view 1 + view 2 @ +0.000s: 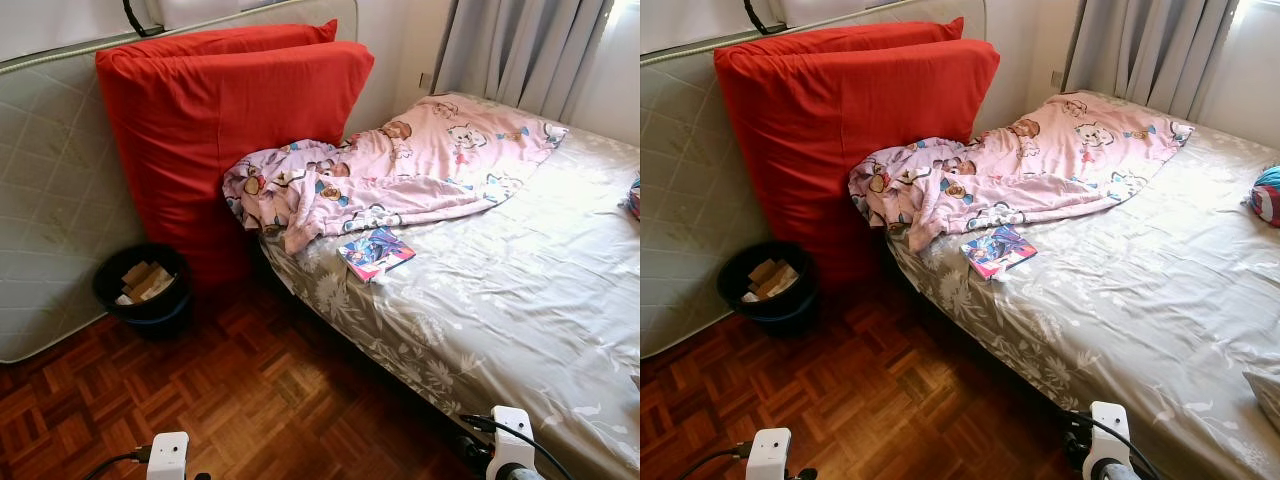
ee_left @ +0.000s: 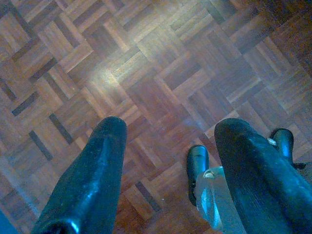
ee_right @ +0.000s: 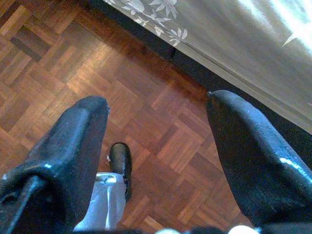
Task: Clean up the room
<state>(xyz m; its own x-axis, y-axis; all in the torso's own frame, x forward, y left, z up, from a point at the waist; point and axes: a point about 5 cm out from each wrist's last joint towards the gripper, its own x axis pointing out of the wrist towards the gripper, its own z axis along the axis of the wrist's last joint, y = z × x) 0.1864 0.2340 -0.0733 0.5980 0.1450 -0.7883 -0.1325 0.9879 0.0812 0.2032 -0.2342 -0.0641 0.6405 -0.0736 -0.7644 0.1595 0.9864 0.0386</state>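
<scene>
Both idle over parquet floor [image 2: 146, 83]: left pincer [image 2: 168, 170] and right pincer [image 3: 156, 161] spread wide, empty. Beyond, book [image 1: 375, 253] on bed [image 1: 520, 290], beside pink blanket [image 1: 400, 165].

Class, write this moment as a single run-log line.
left gripper: open, idle over floor | right gripper: open, idle beside bed | book: on bed | blanket: rumpled | bin: by red cushions

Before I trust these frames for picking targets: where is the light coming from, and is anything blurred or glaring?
Eye views: sharp, daylight from the curtain side, the bed bright, the bin shaded. Left wrist view: soft, with a glare patch on the floor beyond the open left gripper. Right wrist view: the bed edge washed out past the open right gripper.
</scene>
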